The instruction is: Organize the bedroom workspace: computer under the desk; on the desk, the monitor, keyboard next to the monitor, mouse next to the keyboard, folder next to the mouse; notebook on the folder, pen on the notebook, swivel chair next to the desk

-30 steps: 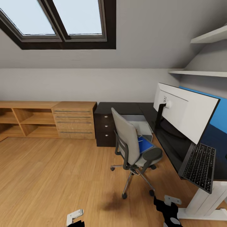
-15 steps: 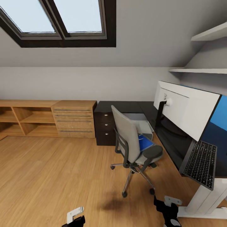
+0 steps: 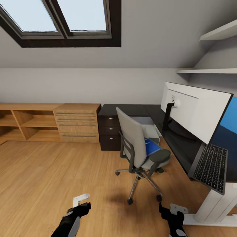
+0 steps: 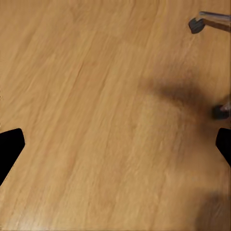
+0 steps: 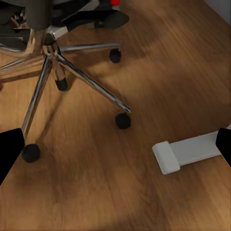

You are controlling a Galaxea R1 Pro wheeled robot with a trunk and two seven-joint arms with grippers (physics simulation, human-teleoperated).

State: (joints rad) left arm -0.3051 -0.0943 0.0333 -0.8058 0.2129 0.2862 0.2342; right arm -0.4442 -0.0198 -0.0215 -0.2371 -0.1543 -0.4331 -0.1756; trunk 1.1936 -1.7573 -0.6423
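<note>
Sloped grey walls and a wood floor (image 3: 49,177) surround the swivel chair (image 3: 136,148), which carries the blue folder (image 3: 152,147) on its seat, just beside the desk (image 3: 179,148). No writing can be read. On the desk stand the monitor (image 3: 194,110) and the keyboard (image 3: 210,167). Both grippers, left (image 4: 115,144) and right (image 5: 115,144), are spread apart and empty, low above the floor, well apart from the folder.

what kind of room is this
Most likely an attic room set up as a home office: a skylight sits in a sloped grey wall, a black desk carries a monitor and keyboard, and a swivel chair stands on the wood floor.
</note>
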